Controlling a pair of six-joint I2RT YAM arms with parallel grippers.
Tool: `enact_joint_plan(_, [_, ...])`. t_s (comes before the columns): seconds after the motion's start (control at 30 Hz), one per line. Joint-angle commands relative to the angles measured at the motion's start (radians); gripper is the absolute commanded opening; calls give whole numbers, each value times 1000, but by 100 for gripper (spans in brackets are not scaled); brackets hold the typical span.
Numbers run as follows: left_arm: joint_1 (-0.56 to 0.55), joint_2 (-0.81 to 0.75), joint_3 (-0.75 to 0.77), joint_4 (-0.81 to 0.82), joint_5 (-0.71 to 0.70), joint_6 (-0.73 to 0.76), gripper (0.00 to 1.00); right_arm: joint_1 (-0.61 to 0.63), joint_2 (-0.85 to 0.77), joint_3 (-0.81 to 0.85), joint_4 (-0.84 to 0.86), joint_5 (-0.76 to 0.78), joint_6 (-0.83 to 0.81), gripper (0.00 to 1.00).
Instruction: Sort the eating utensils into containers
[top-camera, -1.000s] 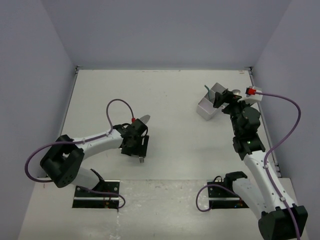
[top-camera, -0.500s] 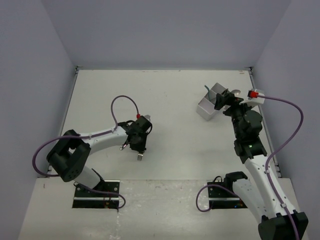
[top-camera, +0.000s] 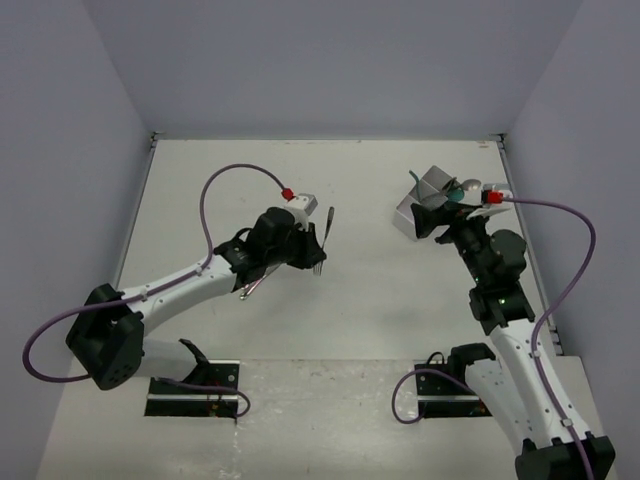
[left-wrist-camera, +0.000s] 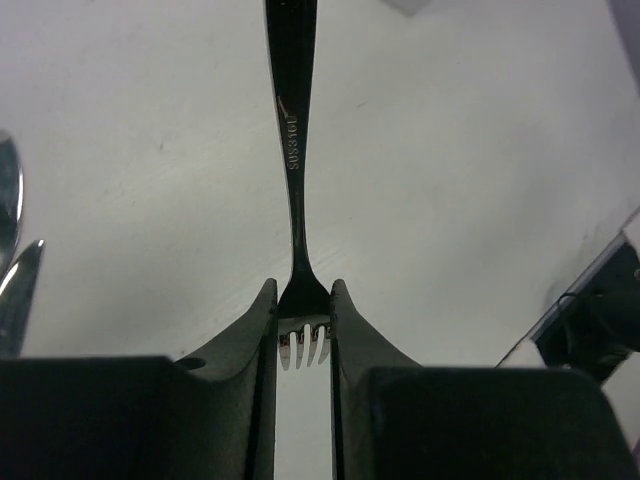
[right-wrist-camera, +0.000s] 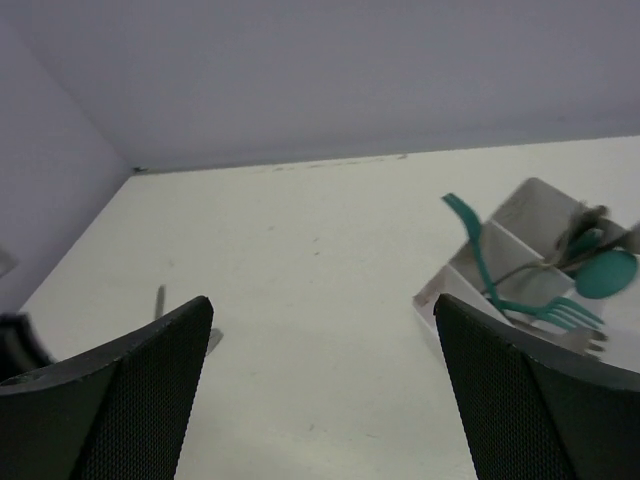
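Centrally on the desk (top-camera: 380, 300), the left tool (left-wrist-camera: 302, 300) is clamped on a silver fork (left-wrist-camera: 293, 150). Its fingers pinch the neck just above the tines, and the long handle points toward the back of the desk. In the left wrist view, two more silver pieces (left-wrist-camera: 12, 270) lie on the desk at the left edge, only partly visible. The right tool (right-wrist-camera: 322, 305) is over the far right part of the desk with its fingers spread wide apart and nothing between them. Just beside it is the white box (right-wrist-camera: 530, 205), divided into three compartments and sitting at an angle. A teal fork (right-wrist-camera: 545, 310) and a teal spoon (right-wrist-camera: 605, 272) stick out of the box, along with some silver handles too blurred to tell apart.
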Motion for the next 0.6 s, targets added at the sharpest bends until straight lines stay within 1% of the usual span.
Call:
enact_joint_plan(0.0, [-4, -15, 28, 328, 114, 34, 0, 0, 13, -25, 66, -325, 2, 94])
enact_joint_plan(0.03, [-4, -15, 27, 424, 151, 26, 0, -1, 38, -25, 80, -378, 8, 94])
enact_joint_plan(0.1, [-4, -13, 17, 518, 193, 14, 0, 2, 65, -24, 112, -468, 49, 94])
enact_joint_plan(0.13, [-4, -12, 17, 589, 220, 6, 0, 3, 91, -23, 129, -486, 66, 94])
enact_joint_plan(0.2, [-4, -7, 11, 668, 249, -12, 0, 11, 114, -30, 189, -522, 121, 93])
enact_joint_plan(0.27, [-4, 5, 13, 710, 274, -34, 0, 35, 149, -30, 263, -538, 162, 93])
enact_joint_plan(0.37, [-4, 29, 13, 781, 344, -60, 0, 91, 213, -4, 305, -523, 172, 91])
enact_joint_plan(0.57, [-4, 46, 22, 809, 369, -72, 0, 175, 309, 53, 383, -486, 176, 88])
